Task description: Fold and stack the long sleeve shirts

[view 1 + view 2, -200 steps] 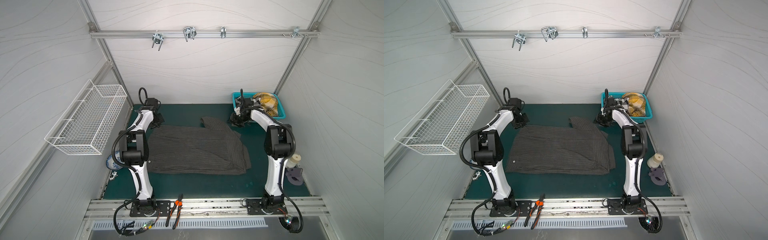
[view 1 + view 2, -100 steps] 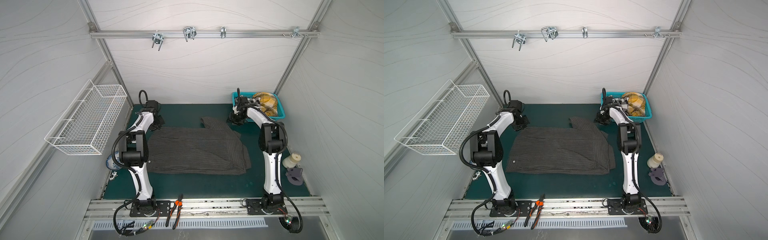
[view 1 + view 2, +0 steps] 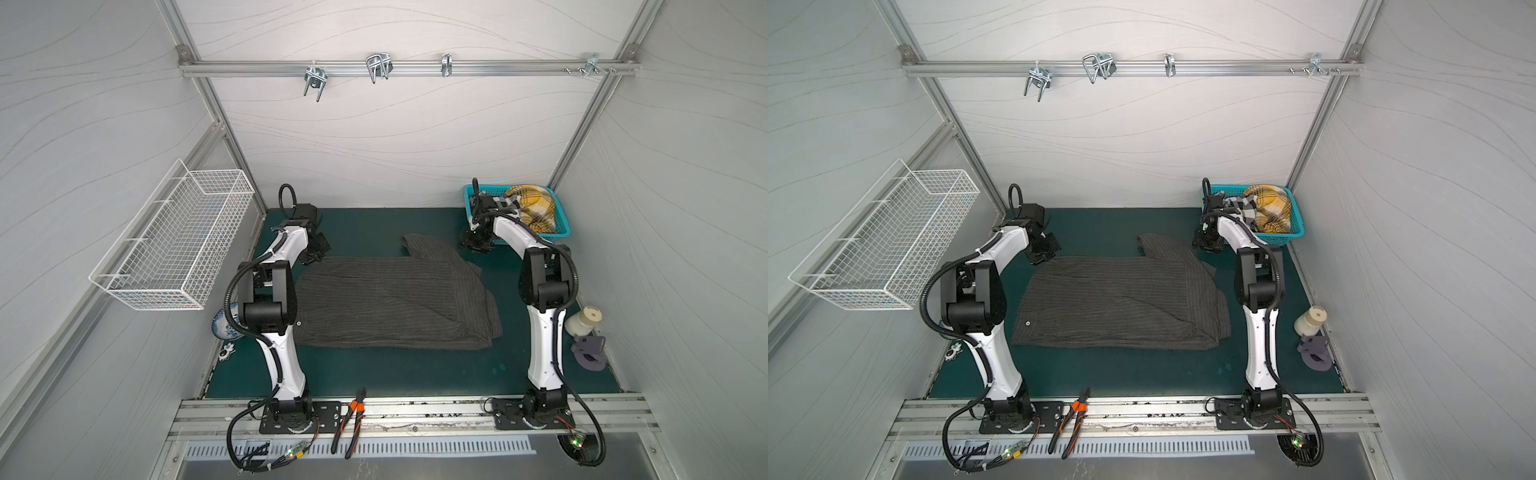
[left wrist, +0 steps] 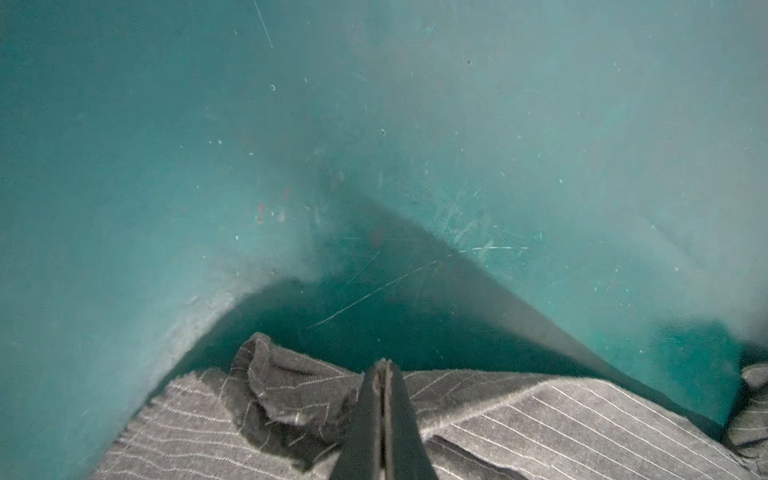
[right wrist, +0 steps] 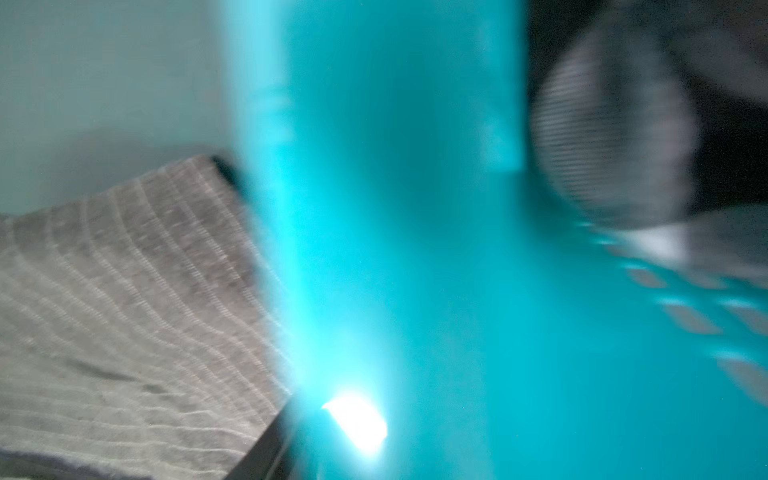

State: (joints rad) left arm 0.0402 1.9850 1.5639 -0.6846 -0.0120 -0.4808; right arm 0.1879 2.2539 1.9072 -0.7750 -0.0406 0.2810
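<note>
Dark charcoal-grey button-up shirt with thin pale pinstripes point(image 3: 395, 303) point(image 3: 1121, 307) point(image 4: 582, 424) point(image 5: 124, 311), laid out as a wide, loosely folded rectangle at the centre of the dark green table mat point(image 3: 374, 224). One flap of cloth poking out toward 1 o'clock. Small white button point(image 3: 1027, 323) near the 8 o'clock corner.

At the shirt's 10 o'clock corner, left gripper point(image 3: 314, 254) point(image 3: 1044, 249) point(image 4: 383, 370): black fingers clenched tight together, tips right at the cloth's edge, a small crumpled bunch of fabric just beside them in the left wrist view. Pinching cloth or only pressing on it: impossible to tell.

At the shirt's 2 o'clock, right gripper point(image 3: 476, 243) point(image 3: 1206, 242), low over the mat between the flap and a teal plastic basket point(image 3: 559, 233). Fingers part open, with the right wrist view badly blurred.

Inside the teal basket, at the mat's 1 o'clock corner, a bundle of yellow plaid cloth point(image 3: 534, 203). On the side wall at 9 o'clock, a white wire basket point(image 3: 178, 245). Along the mat's 4 o'clock edge, a cream-white spool point(image 3: 582, 324) and, just beside it, a grey-purple plastic piece point(image 3: 588, 351). At 8 o'clock, a blue-and-white patterned plate point(image 3: 222, 330), mostly hidden behind the left arm. At 6 o'clock, on the metal rail, orange-handled pliers point(image 3: 351, 419).
</note>
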